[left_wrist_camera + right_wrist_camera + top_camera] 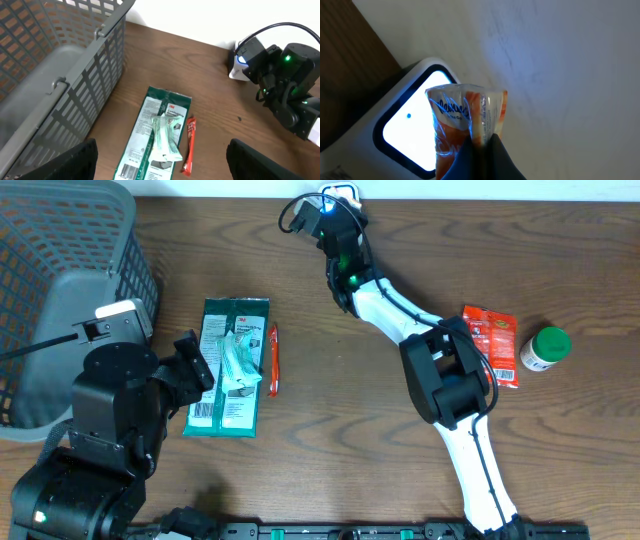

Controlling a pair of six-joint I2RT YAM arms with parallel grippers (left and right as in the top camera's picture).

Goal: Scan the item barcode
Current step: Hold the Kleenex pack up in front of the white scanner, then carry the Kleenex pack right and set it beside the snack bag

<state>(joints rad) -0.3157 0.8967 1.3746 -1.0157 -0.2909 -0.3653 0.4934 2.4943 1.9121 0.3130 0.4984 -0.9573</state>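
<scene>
The packet (467, 117), orange and white in a clear wrapper, sits pinched by its lower end in your right gripper (481, 146). The fingers are closed tight on it, and it stands just in front of the scanner's (412, 131) lit window. You cannot tell whether it touches the glass.

Your right arm reaches from the near edge of the table (330, 410) across to the far edge, where the scanner stands against the wall. Your left arm stays raised at the near left. Your left gripper (161, 146) is spread wide with nothing in it, above a green package (228, 365) that lies flat beside the basket (60, 240).

Only the right wrist view shows you the packet; from overhead the gripper hides it. The overhead view alone shows a red pouch (492, 340) and a green-capped bottle (545, 348) near each other on the right. Overhead and left wrist views both show a thin red stick (272, 360) lying along the green package's edge.
</scene>
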